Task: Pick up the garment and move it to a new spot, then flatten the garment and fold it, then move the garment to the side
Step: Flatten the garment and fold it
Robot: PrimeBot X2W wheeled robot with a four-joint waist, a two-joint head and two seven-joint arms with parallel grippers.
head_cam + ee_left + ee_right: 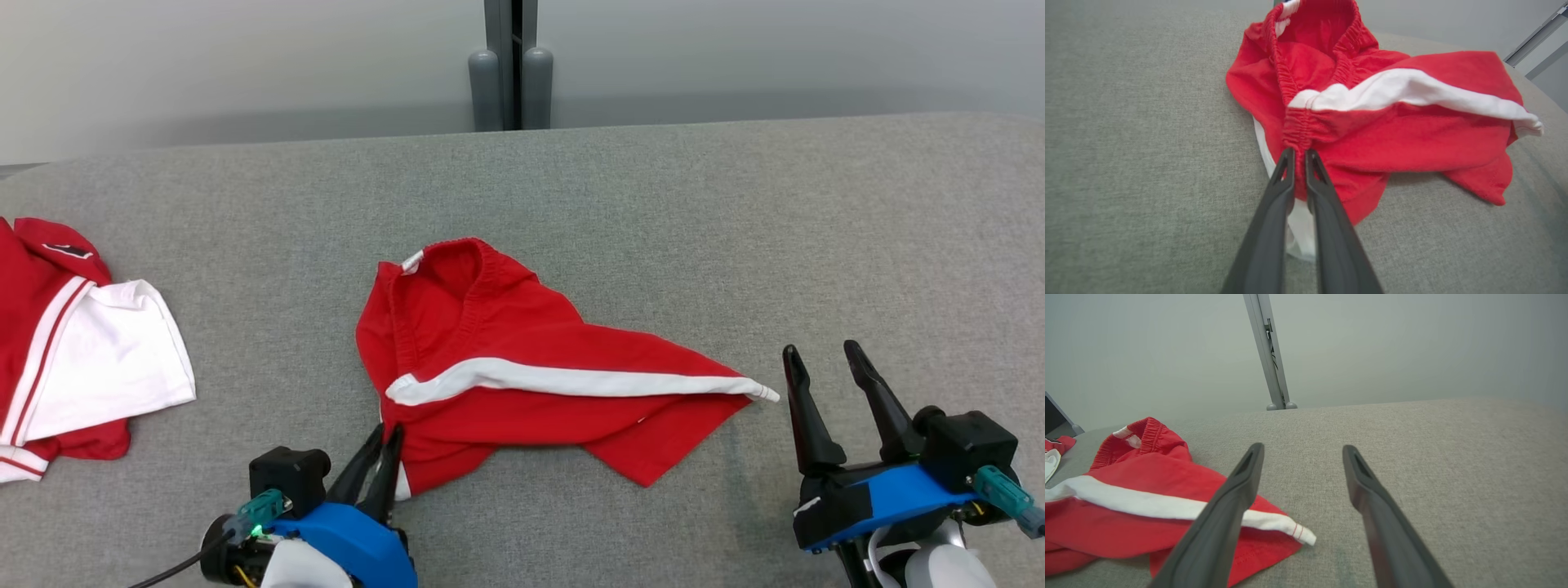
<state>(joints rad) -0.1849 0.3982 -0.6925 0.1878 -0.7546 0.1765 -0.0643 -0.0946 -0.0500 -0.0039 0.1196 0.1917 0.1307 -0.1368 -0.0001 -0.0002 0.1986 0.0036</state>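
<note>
Garment (1392, 134), waistband inside closed left end effector (1299, 152)

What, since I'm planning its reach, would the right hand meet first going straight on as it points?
The way looks free: the right hand points over bare grey upholstery, the red shorts just left of its line. Depth is unclear; it might graze the upholstery.

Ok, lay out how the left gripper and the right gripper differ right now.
The left gripper is shut, pinching the elastic waistband of the red garment; the right gripper stands wide open, holding nothing. The left gripper touches the garment's near edge, while the right gripper sits apart from it, beside the striped hem corner over the grey surface. Both have long dark fingers.
</note>
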